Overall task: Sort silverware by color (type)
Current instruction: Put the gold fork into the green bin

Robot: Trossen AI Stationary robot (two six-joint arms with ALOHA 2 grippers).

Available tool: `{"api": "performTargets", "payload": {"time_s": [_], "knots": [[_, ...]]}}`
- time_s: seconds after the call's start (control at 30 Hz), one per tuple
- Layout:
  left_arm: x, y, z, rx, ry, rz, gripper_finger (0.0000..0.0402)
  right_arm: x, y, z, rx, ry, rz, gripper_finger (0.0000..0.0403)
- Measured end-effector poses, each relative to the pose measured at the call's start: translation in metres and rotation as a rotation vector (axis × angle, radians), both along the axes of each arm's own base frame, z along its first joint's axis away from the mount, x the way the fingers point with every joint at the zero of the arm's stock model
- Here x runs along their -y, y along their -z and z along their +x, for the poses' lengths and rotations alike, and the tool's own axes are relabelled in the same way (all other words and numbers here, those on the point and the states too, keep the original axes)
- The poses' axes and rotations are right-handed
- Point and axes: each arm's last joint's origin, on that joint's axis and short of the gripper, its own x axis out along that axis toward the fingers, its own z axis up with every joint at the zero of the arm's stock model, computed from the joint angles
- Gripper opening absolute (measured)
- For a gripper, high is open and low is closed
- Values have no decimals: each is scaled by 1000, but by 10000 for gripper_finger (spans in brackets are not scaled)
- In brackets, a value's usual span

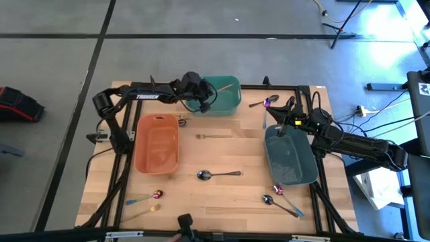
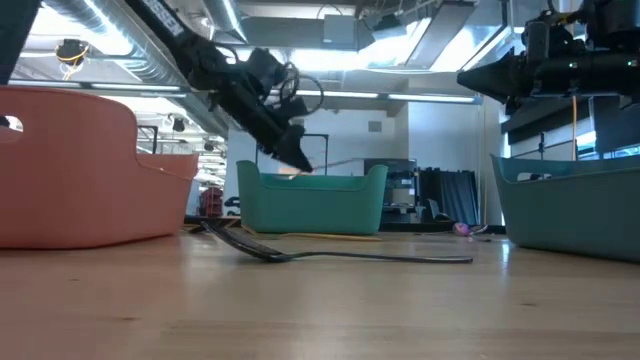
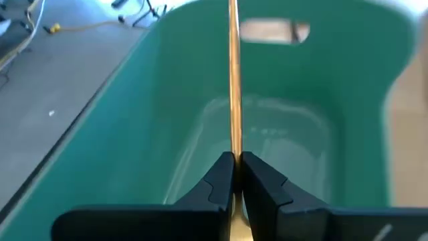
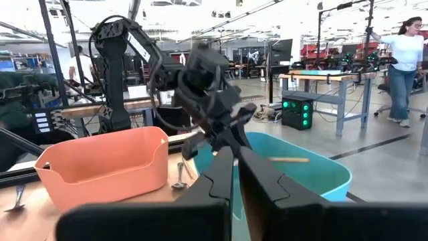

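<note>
Light wooden slatted table [image 1: 222, 195] carries three plastic bins — orange [image 1: 156, 143], teal [image 1: 225, 95], grey-blue [image 1: 290, 154] — plus scattered small metal spoons and forks; the dark spoon [image 1: 216, 175] lies mid-table, others possibly iridescent.

Left gripper [image 1: 205, 101] — arm stretched across, jaws pinched tight. Right gripper [image 1: 290, 123] raised, jaws closed (nothing between them).
</note>
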Motion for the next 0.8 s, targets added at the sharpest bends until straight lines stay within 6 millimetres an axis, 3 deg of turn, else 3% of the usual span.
{"api": "performTargets", "payload": {"time_s": [0.13,0.4,0.8], "knots": [[-3,18,4,-37,0,-24,20,0,0,0,-1,7,1,19],[-4,33,6,-69,0,-47,20,0,2,0,-23,6,11,19],[-4,35,6,-81,-2,-52,53,0,2,0,-22,6,11,19]]}}
